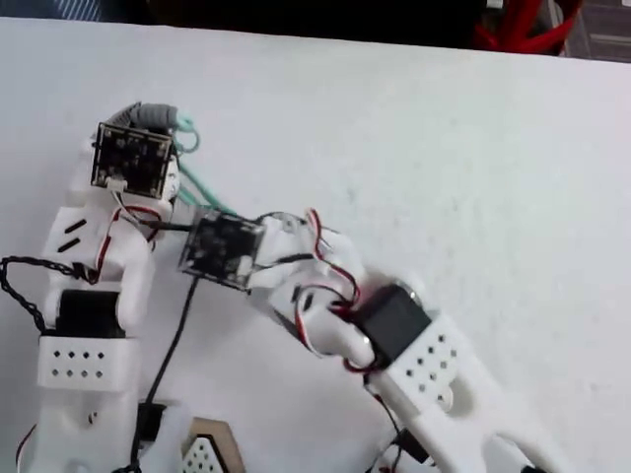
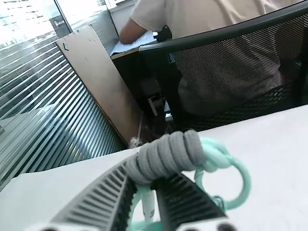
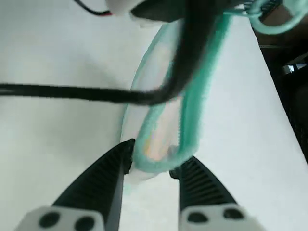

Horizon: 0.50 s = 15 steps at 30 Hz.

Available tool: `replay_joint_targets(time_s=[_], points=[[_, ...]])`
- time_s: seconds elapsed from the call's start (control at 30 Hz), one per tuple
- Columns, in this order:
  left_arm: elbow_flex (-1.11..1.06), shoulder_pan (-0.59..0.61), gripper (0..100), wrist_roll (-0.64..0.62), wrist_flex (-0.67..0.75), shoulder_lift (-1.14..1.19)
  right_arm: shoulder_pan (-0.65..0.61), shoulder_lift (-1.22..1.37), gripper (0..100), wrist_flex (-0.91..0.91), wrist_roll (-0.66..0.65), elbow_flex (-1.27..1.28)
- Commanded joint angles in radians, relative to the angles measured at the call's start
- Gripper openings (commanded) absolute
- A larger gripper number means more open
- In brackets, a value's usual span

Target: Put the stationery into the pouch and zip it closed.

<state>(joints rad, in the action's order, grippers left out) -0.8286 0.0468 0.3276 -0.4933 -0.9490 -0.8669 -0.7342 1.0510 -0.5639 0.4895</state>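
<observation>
The pouch [image 3: 159, 115] is translucent with a teal zipper edge, and faint coloured shapes show through its wall. My right gripper [image 3: 151, 163] is shut on one end of it, a black finger on each side. In the high view a strip of the pouch's teal edge [image 1: 197, 197] runs between the two wrists. At the other end, my left gripper [image 2: 159, 168], with a grey ribbed wrap at its tips, is shut on the pouch's teal cord loop [image 2: 231, 178]. From above, the left gripper [image 1: 156, 116] sits at the far left with the teal loop [image 1: 185, 133] beside it.
A black cable [image 3: 72, 91] crosses in front of the pouch in the right wrist view. Beyond the white table's far edge stand a mesh chair [image 2: 231, 72] and a leaning wooden board [image 2: 96, 82]. A red object [image 1: 523, 25] lies off the table's back right.
</observation>
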Motion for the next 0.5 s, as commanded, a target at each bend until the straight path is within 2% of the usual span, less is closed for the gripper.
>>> replay_joint_targets(time_s=[0.0, 0.1, 0.23, 0.3, 0.47], points=[[0.011, -0.004, 7, -0.003, -0.071, -0.004, -0.042, -0.071, 1.9, -0.179, 0.198, 0.087], [0.011, -0.013, 2, 0.138, -0.158, -0.067, -0.022, -0.081, 1.9, -0.394, 0.316, 0.233], [0.002, -0.016, 2, 0.132, -0.265, -0.228, 0.054, -0.079, 1.8, -0.651, 0.414, 0.368], [0.002, -0.025, 2, 0.132, -0.325, -0.317, 0.087, -0.077, 1.8, -0.716, 0.456, 0.385], [0.002, -0.137, 2, 0.133, -0.454, -0.486, 0.102, -0.073, 1.8, -0.750, 0.508, 0.381]])
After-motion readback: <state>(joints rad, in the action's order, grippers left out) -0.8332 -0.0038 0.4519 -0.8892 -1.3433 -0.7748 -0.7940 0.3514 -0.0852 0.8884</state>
